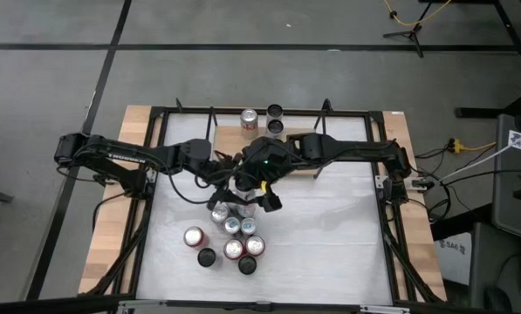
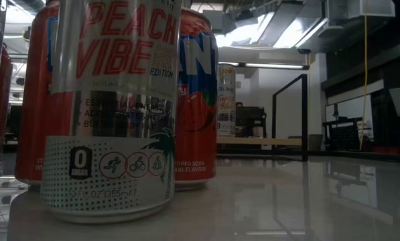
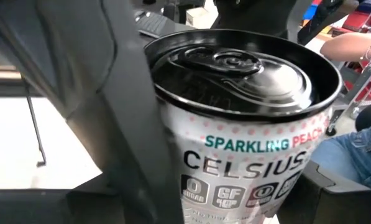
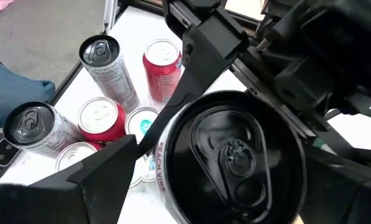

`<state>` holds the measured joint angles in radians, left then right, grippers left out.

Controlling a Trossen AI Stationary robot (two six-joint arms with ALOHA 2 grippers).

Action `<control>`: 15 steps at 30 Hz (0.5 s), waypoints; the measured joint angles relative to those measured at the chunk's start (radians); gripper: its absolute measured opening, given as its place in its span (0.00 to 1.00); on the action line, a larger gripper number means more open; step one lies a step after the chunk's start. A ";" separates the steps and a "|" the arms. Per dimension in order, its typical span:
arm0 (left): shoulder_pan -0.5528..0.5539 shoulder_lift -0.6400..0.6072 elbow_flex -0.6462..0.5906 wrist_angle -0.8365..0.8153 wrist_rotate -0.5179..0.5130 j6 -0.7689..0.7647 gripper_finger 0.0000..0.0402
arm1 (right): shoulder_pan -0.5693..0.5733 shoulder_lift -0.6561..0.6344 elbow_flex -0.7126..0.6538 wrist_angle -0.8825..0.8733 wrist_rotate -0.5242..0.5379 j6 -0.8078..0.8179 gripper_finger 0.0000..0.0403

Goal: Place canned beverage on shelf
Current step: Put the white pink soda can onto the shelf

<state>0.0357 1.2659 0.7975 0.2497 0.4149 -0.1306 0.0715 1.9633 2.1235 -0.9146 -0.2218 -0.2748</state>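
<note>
**Left gripper clamps a Celsius can above the pile**

Left gripper (image 1: pixel 228 181) has a black-topped can (image 3: pixel 247 124) pinned between its fingers, up over the cluster of cans (image 1: pixel 227 237). Right gripper (image 1: pixel 262 194) sits spread wide around that same can, grip uncertain. Shelf (image 1: pixel 256 133) waits at the table's far edge, three cans aboard.

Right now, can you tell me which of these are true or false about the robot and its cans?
1. Three cans stand on the shelf. True.
2. The left gripper holds a red-lidded can. False: its Celsius can has a black lid.
3. The white table has no cans. False: a group of cans stands there.
4. The right gripper is beside that same Celsius can. True.
</note>
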 joint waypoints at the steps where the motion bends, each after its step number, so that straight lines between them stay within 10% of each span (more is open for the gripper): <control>1: 0.000 0.000 0.000 -0.007 0.005 -0.007 0.59 | 0.000 0.000 0.000 0.000 0.000 -0.002 0.90; 15: 0.001 0.000 0.000 -0.023 0.050 -0.130 0.59 | 0.000 0.000 0.000 -0.007 -0.033 -0.070 0.90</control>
<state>0.0364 1.2659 0.7975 0.2269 0.4644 -0.2603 0.0715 1.9633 2.1235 -0.9219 -0.2550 -0.3451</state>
